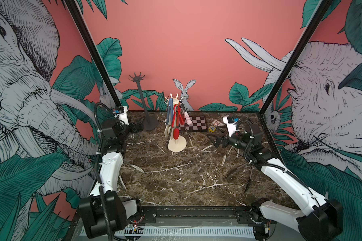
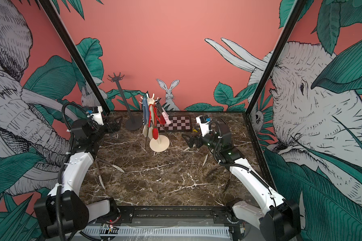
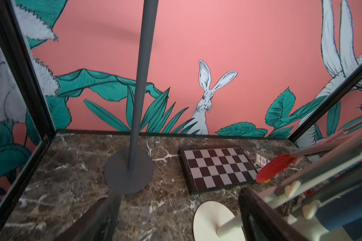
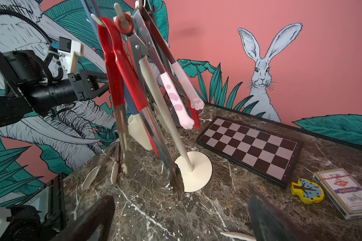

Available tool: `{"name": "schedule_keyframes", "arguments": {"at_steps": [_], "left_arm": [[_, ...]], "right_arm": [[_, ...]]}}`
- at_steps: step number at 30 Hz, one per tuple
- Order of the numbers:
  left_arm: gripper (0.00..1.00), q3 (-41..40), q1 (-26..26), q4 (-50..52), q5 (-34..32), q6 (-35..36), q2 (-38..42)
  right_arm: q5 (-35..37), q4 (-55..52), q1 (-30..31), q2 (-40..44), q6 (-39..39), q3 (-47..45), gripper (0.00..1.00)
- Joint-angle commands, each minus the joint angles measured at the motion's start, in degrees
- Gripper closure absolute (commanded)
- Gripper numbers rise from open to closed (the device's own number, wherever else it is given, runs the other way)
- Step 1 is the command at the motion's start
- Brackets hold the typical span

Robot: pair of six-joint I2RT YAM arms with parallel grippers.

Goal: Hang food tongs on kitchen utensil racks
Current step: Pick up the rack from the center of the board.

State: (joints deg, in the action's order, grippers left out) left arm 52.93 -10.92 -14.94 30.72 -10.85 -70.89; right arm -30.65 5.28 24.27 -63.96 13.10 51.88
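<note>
The right fingers (image 4: pixel 268 221) are spread wide and empty, and the left fingers (image 3: pixel 96 219) likewise. Hung tongs (image 4: pixel 111 73) crowd the cream rack (image 1: pixel 177 144), centre frame. Loose tongs (image 1: pixel 137 168) lie on the worktop (image 1: pixel 176 183) beside both arms. Best to pinch one near its hinge, then use the bare dark rack (image 1: pixel 141 94), upper left.

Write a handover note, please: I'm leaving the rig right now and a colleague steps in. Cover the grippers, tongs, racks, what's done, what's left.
Left gripper: open, empty, near the base of the dark grey rack.
Right gripper: open, empty, low over the table, right of the cream rack.
Done: several hung tongs on the cream rack's prongs.
The dark grey rack's prongs are bare.
Left: at least three pairs lie on the table: cream-tipped tongs by the left arm, more cream-tipped ones and dark tongs by the right arm.
</note>
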Motion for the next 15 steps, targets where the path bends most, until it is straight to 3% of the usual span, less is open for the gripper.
{"name": "schedule_keyframes", "arguments": {"at_steps": [1, 15], "left_arm": [[0.12, -0.3, 0.3, -16.0, 1.8, 0.9, -3.5], [0.18, 9.8, 1.5, -41.4, 0.1, 2.9, -28.0]], "right_arm": [[-0.2, 0.5, 0.2, 1.1, -0.3, -0.3, 0.01], [-2.0, 0.3, 0.1, -2.0, 0.3, 0.8, 0.01]]}}
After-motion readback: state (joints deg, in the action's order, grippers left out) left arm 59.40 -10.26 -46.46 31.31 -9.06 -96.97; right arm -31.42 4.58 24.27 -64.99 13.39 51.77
